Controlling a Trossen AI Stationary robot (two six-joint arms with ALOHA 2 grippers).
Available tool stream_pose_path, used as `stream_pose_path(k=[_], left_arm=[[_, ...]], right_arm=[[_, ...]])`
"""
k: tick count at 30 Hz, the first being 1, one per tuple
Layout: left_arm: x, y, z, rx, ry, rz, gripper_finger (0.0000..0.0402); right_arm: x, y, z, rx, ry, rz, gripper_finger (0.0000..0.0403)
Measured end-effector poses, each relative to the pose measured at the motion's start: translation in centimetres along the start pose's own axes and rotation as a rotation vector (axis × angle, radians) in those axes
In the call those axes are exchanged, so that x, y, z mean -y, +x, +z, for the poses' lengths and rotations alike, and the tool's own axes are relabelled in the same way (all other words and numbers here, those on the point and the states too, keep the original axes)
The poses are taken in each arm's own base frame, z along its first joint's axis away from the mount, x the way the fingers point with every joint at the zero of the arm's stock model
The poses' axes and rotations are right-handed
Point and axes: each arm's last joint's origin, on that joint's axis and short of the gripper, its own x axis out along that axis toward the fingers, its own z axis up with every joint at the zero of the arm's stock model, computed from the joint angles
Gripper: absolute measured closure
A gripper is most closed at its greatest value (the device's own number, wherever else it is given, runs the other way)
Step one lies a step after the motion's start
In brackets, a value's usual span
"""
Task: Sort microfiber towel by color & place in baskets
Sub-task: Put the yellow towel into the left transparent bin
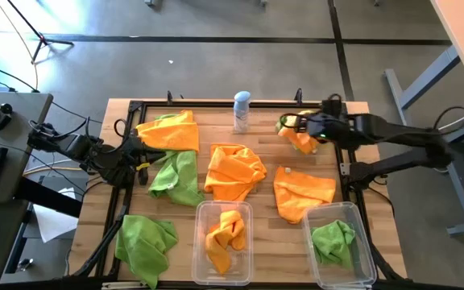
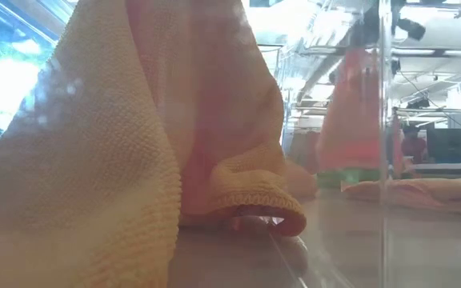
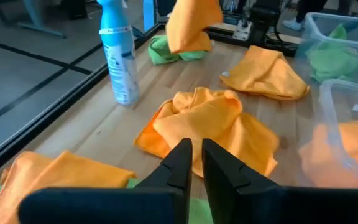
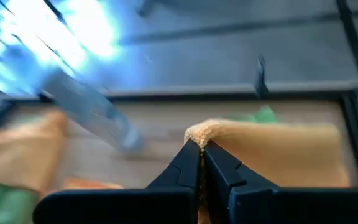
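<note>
The right gripper (image 1: 296, 129), at the upper right of the high view, pinches an orange towel (image 1: 303, 141) lifted off the table (image 1: 264, 201). Next it likely carries it to the bin with orange (image 1: 224, 242), bottom centre. The left gripper (image 1: 139, 153) waits closed, empty.

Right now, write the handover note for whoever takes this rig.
Right gripper: shut on an orange towel, lifted at the table's far right. A green towel lies beneath.
Left gripper: shut, empty, over the left side.
Done: one orange towel in the middle basket, one green in the right basket.
Left: three more orange towels and three green ones on the table. Spray can stands at the far edge.
</note>
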Motion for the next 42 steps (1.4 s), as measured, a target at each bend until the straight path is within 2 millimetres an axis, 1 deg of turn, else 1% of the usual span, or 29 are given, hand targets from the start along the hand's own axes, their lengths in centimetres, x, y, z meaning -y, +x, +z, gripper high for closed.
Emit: stream_pose_path(k=[4, 9, 13, 17, 20, 24, 28, 32, 35, 37, 42], left_arm=[[0.1, 0.0, 0.3, 0.025, -0.013, -0.013, 0.0341], [0.4, 0.0, 1.0, 0.082, 0.020, -0.033, 0.0278], [0.8, 0.1, 2.0, 0.167, 0.016, -0.046, 0.0232], [1.7, 0.5, 3.2, 0.253, 0.030, -0.062, 0.0206], [2.6, 1.2, 4.2, 0.285, 0.062, -0.068, 0.0198], [4.0, 2.3, 6.5, 0.272, 0.085, -0.065, 0.0197], [5.7, 4.0, 9.0, 0.242, 0.100, -0.081, 0.0197], [7.6, 5.9, 11.0, 0.212, 0.112, -0.080, 0.0197], [8.8, 7.0, 12.0, 0.199, 0.147, -0.077, 0.0197], [9.4, 7.6, 12.5, 0.196, 0.155, -0.077, 0.0197], [9.9, 8.3, 12.7, 0.179, 0.166, -0.073, 0.0197]], right_arm=[[-0.5, -2.0, 0.7, 0.122, -0.029, 0.123, 0.0402], [-2.8, -3.4, 1.2, 0.207, -0.125, 0.307, 0.0402], [-4.4, -4.1, 1.3, 0.226, -0.176, 0.453, 0.0402], [-5.4, -4.2, 0.9, 0.178, -0.208, 0.574, 0.0402], [-6.3, -3.9, 0.3, 0.121, -0.242, 0.644, 0.0403], [-7.9, -3.3, -0.6, 0.079, -0.303, 0.748, 0.0403], [-9.5, -2.7, -1.4, 0.065, -0.356, 0.839, 0.0403], [-10.1, -2.9, -2.2, 0.037, -0.397, 0.914, 0.0403], [-10.3, -3.8, -2.9, 0.026, -0.430, 0.956, 0.0403], [-10.4, -4.9, -3.3, 0.017, -0.443, 0.994, 0.0403], [-10.8, -8.4, -2.7, 0.074, -0.455, 1.078, 0.0403]])
